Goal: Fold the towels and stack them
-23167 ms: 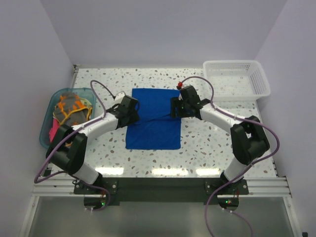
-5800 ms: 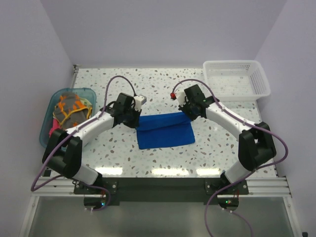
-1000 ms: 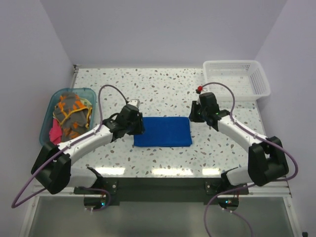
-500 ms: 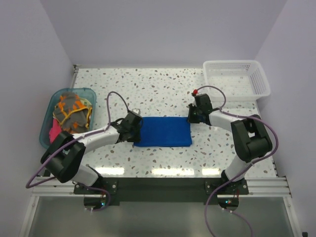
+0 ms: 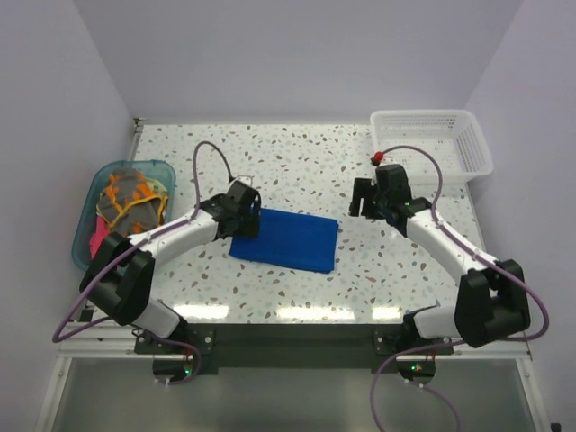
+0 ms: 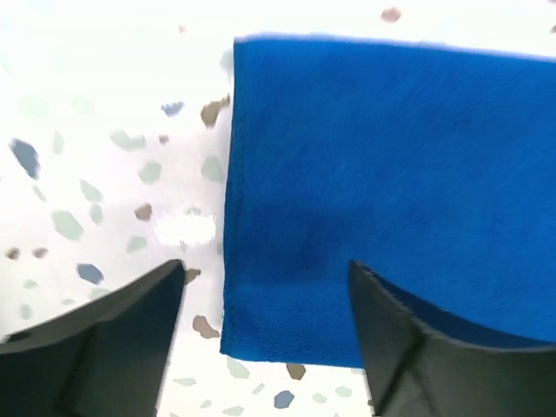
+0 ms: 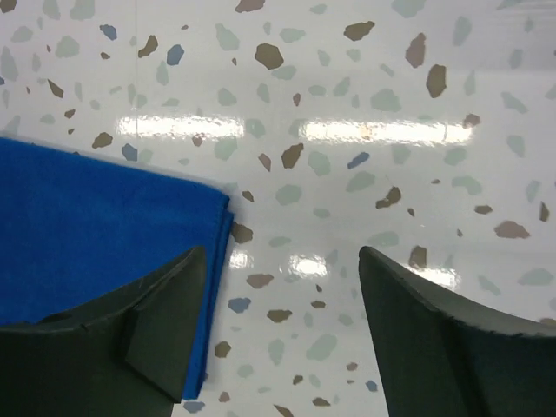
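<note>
At 9 o'clock on the desk (image 5: 297,153), a teal tub (image 5: 133,164) holds a heap of towels: an orange and grey towel (image 5: 133,196) lies on top and a pink towel (image 5: 99,241) is mostly buried, so their number cannot be told. The left tool (image 5: 247,219) sits at the 9 o'clock edge of the folded blue towel (image 5: 288,239), which lies mid-desk. Its fingers (image 6: 113,347) stand apart, gripping nothing. That wrist view is blurred and cuts the towel off. The right tool (image 5: 363,200), at the towel's 2 o'clock, is also spread and empty, one finger (image 7: 130,339) hiding part of the towel's layered edge. A white basket (image 5: 477,148) stands at 1 o'clock.
</note>
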You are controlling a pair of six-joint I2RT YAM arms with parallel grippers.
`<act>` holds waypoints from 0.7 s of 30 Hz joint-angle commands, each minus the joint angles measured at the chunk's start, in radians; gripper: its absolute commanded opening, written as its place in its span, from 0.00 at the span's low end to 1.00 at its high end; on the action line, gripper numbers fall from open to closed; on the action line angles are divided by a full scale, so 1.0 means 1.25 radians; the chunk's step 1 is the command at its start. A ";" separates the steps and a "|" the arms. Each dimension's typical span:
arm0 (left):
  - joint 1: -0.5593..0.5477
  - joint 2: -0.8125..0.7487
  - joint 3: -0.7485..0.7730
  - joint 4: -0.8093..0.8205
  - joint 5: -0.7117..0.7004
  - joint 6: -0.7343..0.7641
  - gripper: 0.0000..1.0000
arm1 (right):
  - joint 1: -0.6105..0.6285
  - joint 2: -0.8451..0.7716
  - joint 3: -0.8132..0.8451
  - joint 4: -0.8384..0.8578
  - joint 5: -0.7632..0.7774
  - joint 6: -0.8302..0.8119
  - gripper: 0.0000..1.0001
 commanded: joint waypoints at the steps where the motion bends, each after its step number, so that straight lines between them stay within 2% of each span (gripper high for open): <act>1: -0.020 -0.020 0.101 -0.037 -0.046 0.094 0.84 | -0.013 -0.079 0.004 -0.129 0.045 0.023 0.77; 3: -0.068 -0.027 0.131 -0.041 -0.036 0.116 0.96 | -0.026 -0.111 -0.027 -0.156 0.019 0.040 0.99; 5: -0.109 -0.031 0.150 -0.035 -0.014 0.117 1.00 | -0.041 -0.154 -0.045 -0.181 0.014 0.052 0.99; 6: -0.157 -0.028 0.165 -0.026 -0.013 0.116 1.00 | -0.046 -0.165 -0.059 -0.189 0.024 0.057 0.99; 11: -0.294 0.069 0.243 -0.032 -0.039 0.093 1.00 | -0.091 -0.213 -0.088 -0.221 0.091 0.080 0.99; 14: -0.357 0.164 0.313 -0.035 -0.057 0.082 0.96 | -0.119 -0.213 -0.114 -0.206 0.093 0.091 0.99; 18: -0.418 0.284 0.443 -0.074 -0.081 0.089 0.84 | -0.149 -0.200 -0.144 -0.188 0.077 0.108 0.99; 21: -0.441 0.352 0.493 -0.084 -0.084 0.099 0.77 | -0.166 -0.197 -0.156 -0.180 0.063 0.113 0.99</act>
